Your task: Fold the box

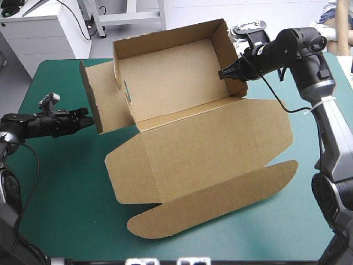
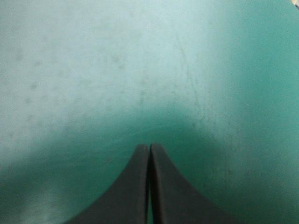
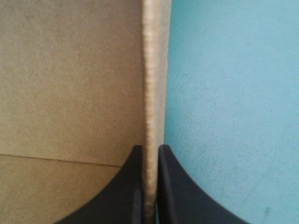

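Observation:
The brown box (image 1: 182, 77) stands toward the back of the table as an open tray with its walls raised. Its lid (image 1: 215, 143) lies flat toward the front and ends in a long rounded flap (image 1: 220, 199). My right gripper (image 1: 223, 73) is shut on the tray's right wall. In the right wrist view the wall's edge (image 3: 154, 70) runs up between the black fingers (image 3: 135, 186) of the gripper (image 3: 150, 151). My left gripper (image 1: 90, 121) is shut and empty, its tip just beside the box's outer left flap (image 1: 102, 96). The left wrist view shows only this gripper (image 2: 149, 148) over the cover.
The teal-green cover (image 1: 60, 182) stretches from the left arm to the table's front edge. The rounded flap reaches close to that edge. The tray's back wall stands near the table's far edge (image 1: 66, 61), and a white cabinet (image 1: 38, 30) lies beyond the back left corner.

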You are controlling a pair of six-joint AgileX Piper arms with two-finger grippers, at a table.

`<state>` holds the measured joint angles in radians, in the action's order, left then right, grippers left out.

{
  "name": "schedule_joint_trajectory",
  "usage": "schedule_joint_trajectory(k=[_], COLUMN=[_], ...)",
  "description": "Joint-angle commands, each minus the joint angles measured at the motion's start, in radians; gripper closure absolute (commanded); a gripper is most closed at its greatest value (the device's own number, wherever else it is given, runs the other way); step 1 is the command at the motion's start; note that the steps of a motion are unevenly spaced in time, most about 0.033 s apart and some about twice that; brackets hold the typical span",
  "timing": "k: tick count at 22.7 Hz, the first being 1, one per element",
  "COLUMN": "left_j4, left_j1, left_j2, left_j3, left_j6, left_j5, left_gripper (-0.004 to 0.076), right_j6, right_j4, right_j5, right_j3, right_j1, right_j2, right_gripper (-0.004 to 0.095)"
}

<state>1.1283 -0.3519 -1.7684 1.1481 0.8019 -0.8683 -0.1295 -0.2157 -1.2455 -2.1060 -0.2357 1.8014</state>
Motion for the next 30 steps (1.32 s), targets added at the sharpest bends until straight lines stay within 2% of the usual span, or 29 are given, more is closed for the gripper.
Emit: schedule_joint_trajectory(k=[1, 4, 10, 14, 18, 24, 30], left_j4=[0.056, 0.047, 0.053, 0.055, 0.111, 0.115, 0.104], left_j1=[0.054, 0.094, 0.119, 0.119, 0.12, 0.182, 0.275], left_j2=[0.043, 0.043, 0.043, 0.043, 0.052, 0.123, 0.194], left_j3=[0.067, 0.108, 0.179, 0.256, 0.351, 0.366, 0.366], left_j6=[0.005, 0.003, -0.032, -0.065, -0.104, -0.119, -0.112], left_j5=[-0.024, -0.036, -0.062, -0.149, -0.246, -0.258, -0.224], left_gripper=[0.0733, 0.0733, 0.0732, 0.0733, 0.0733, 0.0733, 0.0732], right_j6=[0.007, 0.007, 0.012, 0.012, 0.023, 0.061, 0.064], right_j4=[-0.075, -0.117, -0.117, -0.097, -0.018, 0.088, 0.094], right_j5=[-0.006, -0.006, -0.006, -0.004, -0.004, -0.004, -0.004], right_j3=[-0.038, -0.04, -0.04, -0.04, -0.04, -0.04, -0.04], right_j1=[0.004, 0.004, 0.004, 0.004, 0.004, 0.004, 0.004], right_j2=[-0.054, -0.054, -0.056, -0.056, -0.056, -0.054, -0.054], right_gripper=[0.0926, 0.0926, 0.0926, 0.0926, 0.0926, 0.0926, 0.0926])
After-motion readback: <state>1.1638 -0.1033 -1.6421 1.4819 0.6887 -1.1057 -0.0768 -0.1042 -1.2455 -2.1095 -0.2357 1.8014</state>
